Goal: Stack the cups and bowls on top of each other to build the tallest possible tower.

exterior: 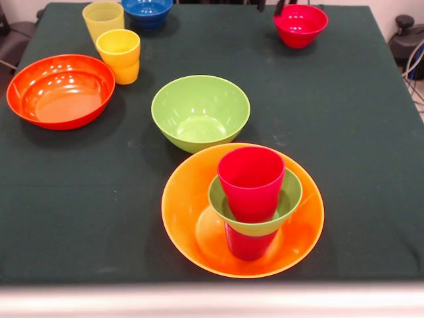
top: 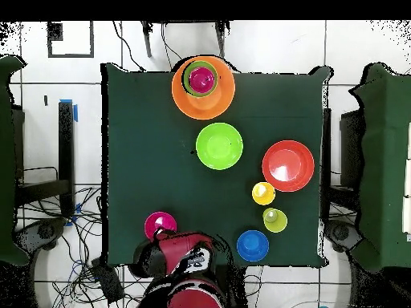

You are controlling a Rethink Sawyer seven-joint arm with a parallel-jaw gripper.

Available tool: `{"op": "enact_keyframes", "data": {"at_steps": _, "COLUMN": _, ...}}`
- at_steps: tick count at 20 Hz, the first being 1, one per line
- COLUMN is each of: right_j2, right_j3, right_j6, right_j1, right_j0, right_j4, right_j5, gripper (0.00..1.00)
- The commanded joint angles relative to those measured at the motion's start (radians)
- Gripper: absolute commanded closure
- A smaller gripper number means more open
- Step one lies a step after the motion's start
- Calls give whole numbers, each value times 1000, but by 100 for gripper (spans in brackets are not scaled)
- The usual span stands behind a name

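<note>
The tower stands near the front edge: a large yellow-orange bowl [exterior: 192, 218] [top: 183, 98] holds a dark reddish cup [exterior: 248, 245]. On that cup rests a small green bowl [exterior: 286, 199], with a red-pink cup [exterior: 250, 179] [top: 202, 79] upright in it. Behind it sits a large green bowl [exterior: 200, 111] [top: 219, 146]. Standing loose are the orange-red bowl [exterior: 59, 89] [top: 288, 165], yellow-orange cup [exterior: 118, 54] [top: 263, 193], pale yellow cup [exterior: 103, 20] [top: 274, 220], blue bowl [exterior: 147, 10] [top: 253, 245] and small red-pink bowl [exterior: 300, 24] [top: 158, 224]. My gripper [exterior: 278, 6] [top: 167, 238] is drawn back beside the red-pink bowl, far from the tower.
A dark green cloth [exterior: 344, 132] covers the table. Its front edge runs just below the tower. Dark equipment and cables [exterior: 405, 36] lie beyond the right side, and more cables [top: 88, 265] are on the floor beside the robot's base.
</note>
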Motion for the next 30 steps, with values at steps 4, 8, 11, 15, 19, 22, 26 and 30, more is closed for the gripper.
{"op": "enact_keyframes", "data": {"at_steps": 4, "right_j2": 4, "right_j3": -102, "right_j6": 133, "right_j1": 51, "right_j0": 36, "right_j4": 71, "right_j5": -68, "gripper": 100}}
{"op": "enact_keyframes", "data": {"at_steps": 8, "right_j2": 6, "right_j3": -104, "right_j6": 127, "right_j1": 50, "right_j0": 30, "right_j4": 75, "right_j5": -63, "gripper": 100}}
{"op": "enact_keyframes", "data": {"at_steps": 11, "right_j2": 9, "right_j3": -106, "right_j6": 119, "right_j1": 48, "right_j0": 21, "right_j4": 71, "right_j5": -67, "gripper": 100}}
{"op": "enact_keyframes", "data": {"at_steps": 15, "right_j2": 11, "right_j3": -105, "right_j6": 116, "right_j1": 46, "right_j0": 17, "right_j4": 66, "right_j5": -73, "gripper": 100}}
{"op": "enact_keyframes", "data": {"at_steps": 19, "right_j2": 5, "right_j3": -104, "right_j6": 114, "right_j1": 37, "right_j0": 20, "right_j4": 65, "right_j5": -67, "gripper": 100}}
{"op": "enact_keyframes", "data": {"at_steps": 22, "right_j2": -10, "right_j3": -109, "right_j6": 113, "right_j1": 40, "right_j0": 35, "right_j4": 66, "right_j5": -63, "gripper": 0}}
{"op": "enact_keyframes", "data": {"at_steps": 26, "right_j2": -1, "right_j3": -108, "right_j6": 108, "right_j1": 36, "right_j0": 28, "right_j4": 64, "right_j5": -54, "gripper": 0}}
{"op": "enact_keyframes", "data": {"at_steps": 30, "right_j2": 33, "right_j3": -98, "right_j6": 101, "right_j1": 30, "right_j0": -4, "right_j4": 54, "right_j5": -59, "gripper": 0}}
